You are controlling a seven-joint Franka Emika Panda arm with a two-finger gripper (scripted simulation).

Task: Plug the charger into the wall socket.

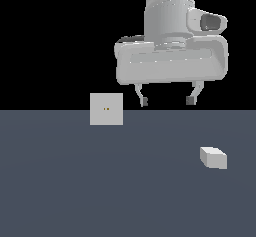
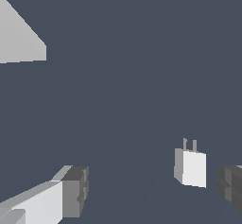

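Note:
The charger is a small pale block lying on the dark grey floor at the exterior view's right. In the wrist view the charger shows two thin prongs sticking out of one end. The wall socket is an upright pale square plate with two tiny yellowish dots, standing at the exterior view's left; in the wrist view only a corner of the wall socket shows. My gripper hangs open above the floor, between socket and charger, holding nothing. Both of its fingers appear in the wrist view.
The dark grey floor stretches around both objects. The background behind the floor's far edge is black.

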